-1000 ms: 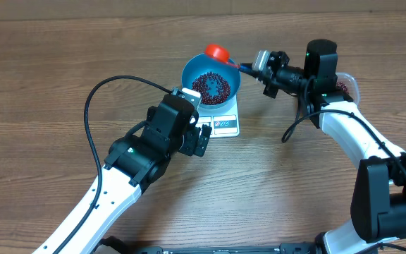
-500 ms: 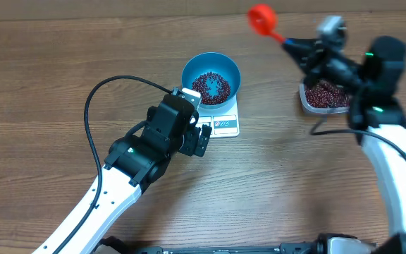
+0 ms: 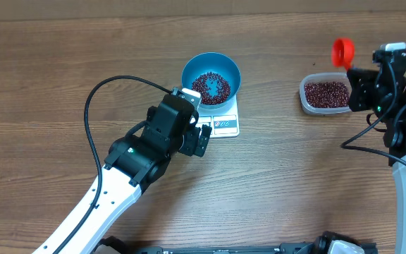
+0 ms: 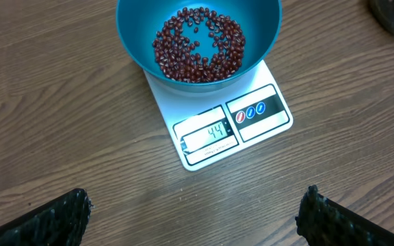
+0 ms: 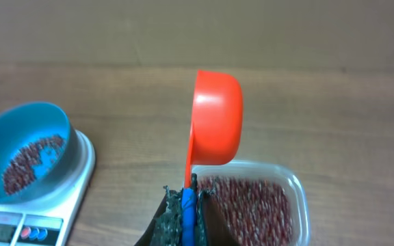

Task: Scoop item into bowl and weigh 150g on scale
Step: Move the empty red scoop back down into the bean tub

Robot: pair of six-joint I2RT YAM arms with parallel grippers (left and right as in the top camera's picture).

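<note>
The blue bowl (image 3: 192,70) stands on the white scale (image 3: 225,125) and holds a thin layer of dark red beans, the item (image 3: 211,87). In the left wrist view the scale (image 4: 258,109) displays 44 under the bowl (image 4: 135,20). My left gripper (image 3: 201,137) hovers just in front of the scale, jaws wide open and holding nothing (image 4: 193,212). My right gripper (image 5: 187,205) is shut on the blue-taped handle of a red scoop (image 5: 216,126). The scoop (image 3: 342,51) is above the far edge of a clear tub (image 3: 324,94) of beans (image 5: 252,205). Its inside is hidden.
The tub (image 5: 296,198) sits on the wooden table to the right of the scale (image 5: 81,171) and bowl (image 5: 19,130). A black cable (image 3: 94,106) loops out to the left of my left arm.
My right arm has swung the red scoop from the bowl's far rim across to the right, over the clear tub. The left arm has not moved.
</note>
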